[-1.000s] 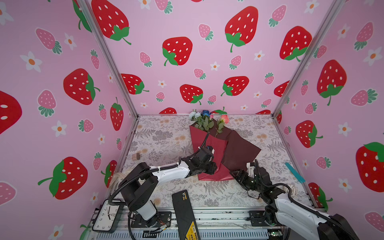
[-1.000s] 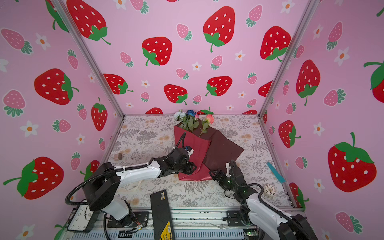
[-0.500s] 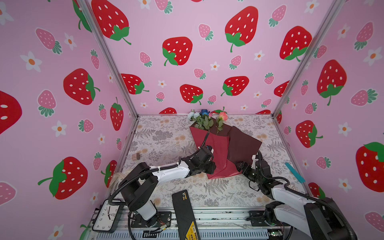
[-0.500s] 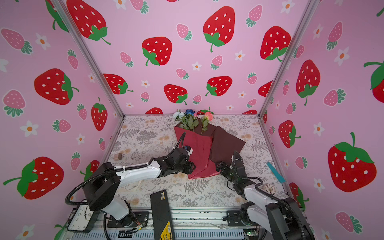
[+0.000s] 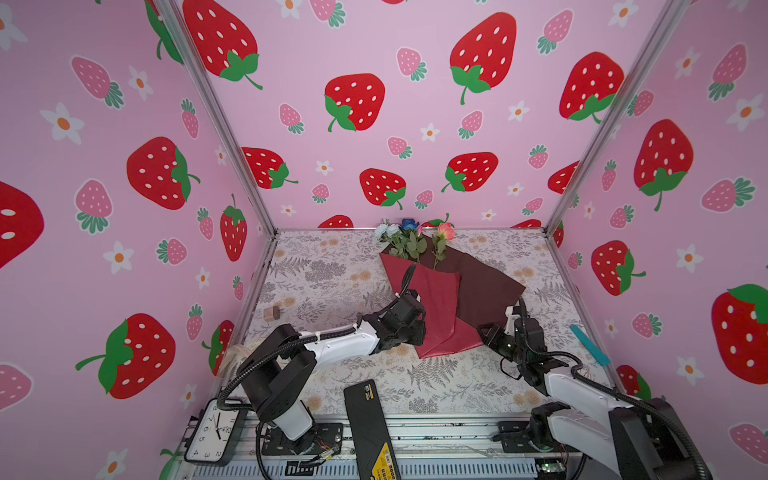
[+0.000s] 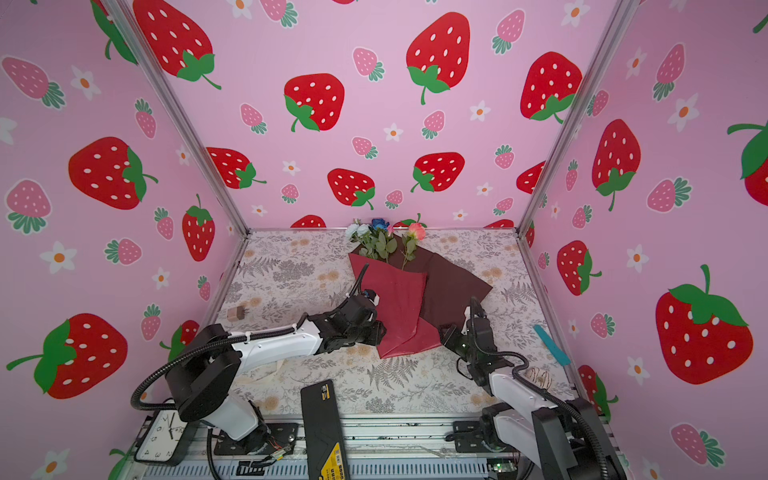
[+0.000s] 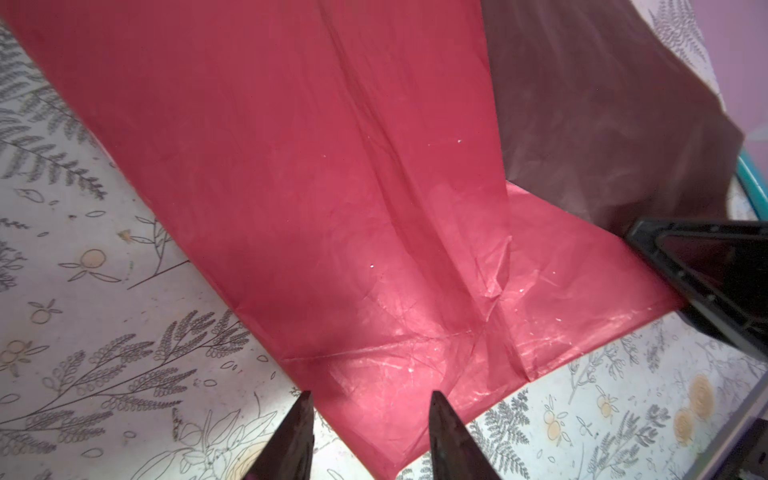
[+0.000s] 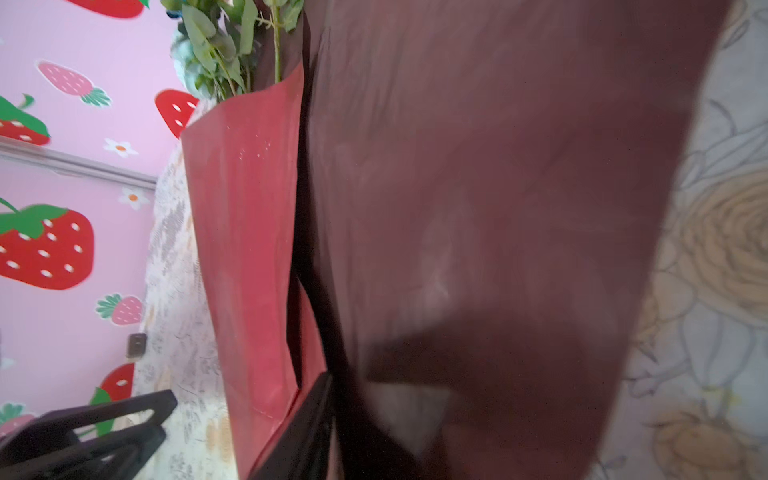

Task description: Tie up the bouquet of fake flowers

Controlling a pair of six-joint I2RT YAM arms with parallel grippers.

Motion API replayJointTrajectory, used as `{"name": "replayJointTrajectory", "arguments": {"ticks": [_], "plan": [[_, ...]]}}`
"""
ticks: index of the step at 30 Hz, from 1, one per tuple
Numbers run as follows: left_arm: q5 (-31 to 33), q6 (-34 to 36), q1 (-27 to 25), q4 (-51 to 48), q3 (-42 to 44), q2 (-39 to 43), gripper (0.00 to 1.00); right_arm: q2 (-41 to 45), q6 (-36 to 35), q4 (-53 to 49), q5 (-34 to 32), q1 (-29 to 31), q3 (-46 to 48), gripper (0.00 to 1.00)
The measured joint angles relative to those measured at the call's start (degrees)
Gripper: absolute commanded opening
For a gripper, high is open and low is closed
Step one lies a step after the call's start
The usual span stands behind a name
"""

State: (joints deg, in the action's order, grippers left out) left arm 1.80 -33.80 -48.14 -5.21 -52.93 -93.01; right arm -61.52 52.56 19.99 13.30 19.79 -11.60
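The bouquet of fake flowers (image 5: 409, 235) (image 6: 382, 239) lies on the table, blooms toward the back wall. Its red wrapping paper (image 5: 436, 299) (image 7: 332, 166) is folded over the stems from the left. A darker flap (image 5: 486, 286) (image 8: 498, 208) spreads to the right. My left gripper (image 5: 420, 336) (image 7: 371, 399) is open, its tips either side of the paper's near corner, holding nothing. My right gripper (image 5: 484, 332) (image 8: 336, 386) is at the flap's near edge, jaws closed on the paper; the flap hides one finger. Green stems (image 8: 232, 50) stick out at the far end.
At the front edge lie a black device (image 5: 368, 419) and a clock (image 5: 212, 432). A small wooden block (image 5: 271, 313) sits by the left wall. A teal strip (image 5: 590, 345) lies by the right wall. Under the left arm lies a cream ribbon (image 6: 266, 374).
My right gripper moved a little toward the back wall and to the right, at the dark flap's near edge; the flap shifted. The left arm stayed put, still open.
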Motion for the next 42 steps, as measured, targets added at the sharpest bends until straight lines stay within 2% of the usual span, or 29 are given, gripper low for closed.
{"name": "replayJointTrajectory", "arguments": {"ticks": [5,12,18,27,31,33,35,38,42], "plan": [[1.7,-1.3,0.8,-1.6,0.0,1.4,0.47,0.5,0.0,-4.0,-0.4,3.5,-1.4,0.15],[2.3,-3.3,2.3,-2.7,0.2,5.9,0.47,-4.5,-1.4,-15.4,-8.2,13.9,-13.2,0.12],[2.0,-5.7,5.0,-2.8,2.0,9.9,0.48,-15.7,-4.4,-26.0,-17.5,23.5,-27.3,0.12],[1.0,-10.3,11.8,-2.7,8.4,16.6,0.49,-36.9,-11.8,-39.9,-29.3,35.1,-49.7,0.12],[0.8,-11.4,14.0,-2.8,10.2,18.7,0.49,-43.5,-14.8,-45.0,-33.2,39.0,-56.7,0.37],[0.6,-11.6,14.9,-2.8,10.6,19.5,0.49,-45.5,-16.3,-46.9,-34.9,40.1,-59.3,0.45],[0.5,-11.8,15.8,-2.8,11.1,20.1,0.49,-46.7,-17.7,-48.3,-36.3,40.9,-61.1,0.57],[0.2,-12.2,16.9,-2.8,11.6,20.7,0.49,-46.8,-19.3,-49.8,-38.8,41.3,-62.2,0.68],[0.1,-12.6,17.6,-2.8,12.2,21.5,0.49,-46.6,-21.3,-50.2,-41.0,40.8,-62.4,0.77]]}}
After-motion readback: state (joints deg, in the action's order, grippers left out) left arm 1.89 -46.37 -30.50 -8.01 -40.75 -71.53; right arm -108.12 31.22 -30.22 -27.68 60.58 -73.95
